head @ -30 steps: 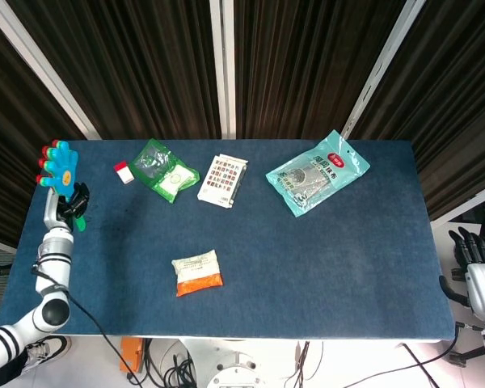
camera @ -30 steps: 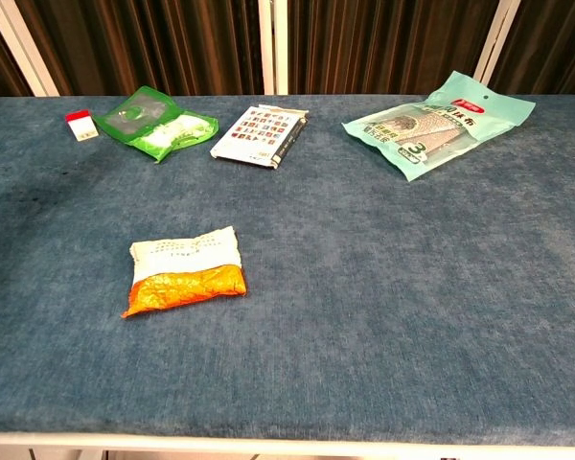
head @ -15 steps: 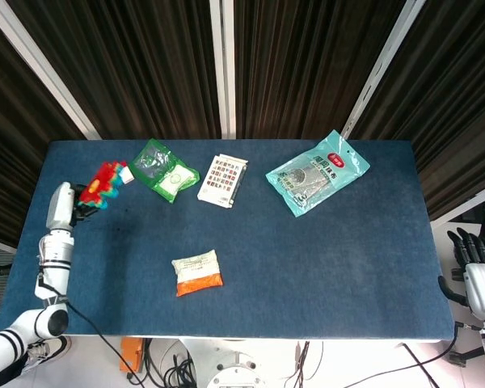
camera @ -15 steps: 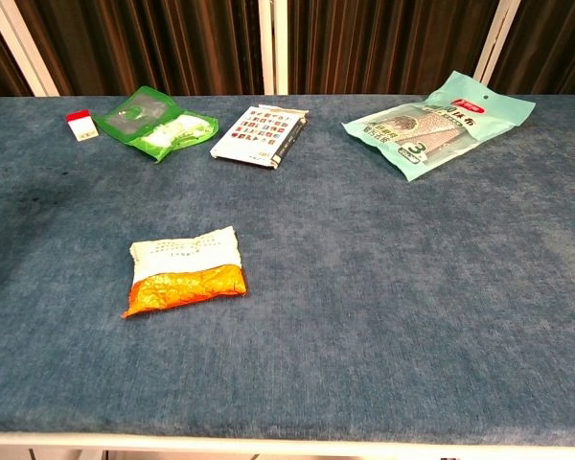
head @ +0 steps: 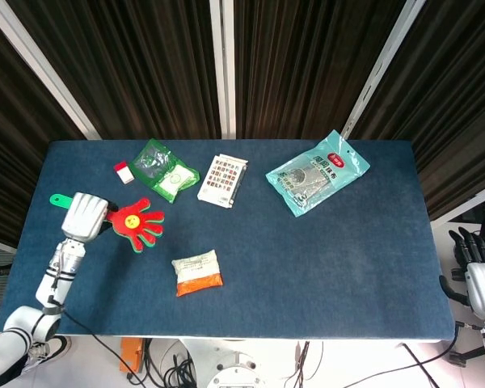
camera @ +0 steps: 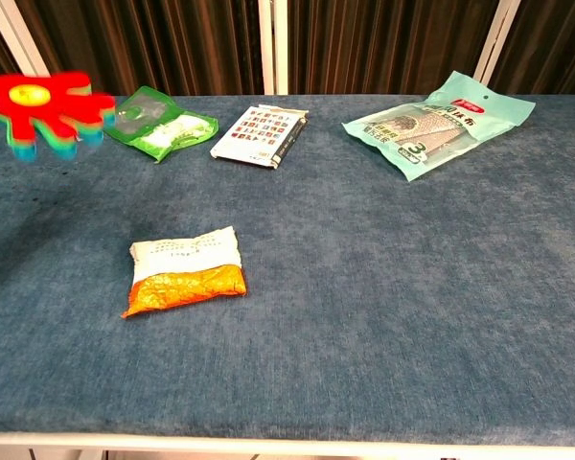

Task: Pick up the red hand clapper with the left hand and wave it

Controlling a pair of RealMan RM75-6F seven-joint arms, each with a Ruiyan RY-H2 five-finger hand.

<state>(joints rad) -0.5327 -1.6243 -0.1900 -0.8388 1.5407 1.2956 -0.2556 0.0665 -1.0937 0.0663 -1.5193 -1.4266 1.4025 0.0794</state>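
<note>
Since half a second ago the clapper (head: 137,225) has swung down and toward the middle of the counter (head: 323,259), from a tilted pose near the far left corner to lying nearly flat above the surface, red face up. The left robot hand (head: 85,217) grips it by the green handle, whose end pokes out to the left of the hand. The clapper's long axis runs left to right, its splayed red fingers pointing right toward the counter's middle, held in the air above the left part of the counter. In the chest view it shows blurred at the upper left, which suggests the wave is under way. The coming stroke looks set to turn about the left wrist, swinging the clapper back up.

Just beyond it lie a small red-and-white box (head: 124,172) and a green packet (head: 163,170). An orange-and-white packet (head: 197,272) sits nearer the robot. The right robot hand (head: 477,267) rests off the right edge, holding nothing, fingers apart.
</note>
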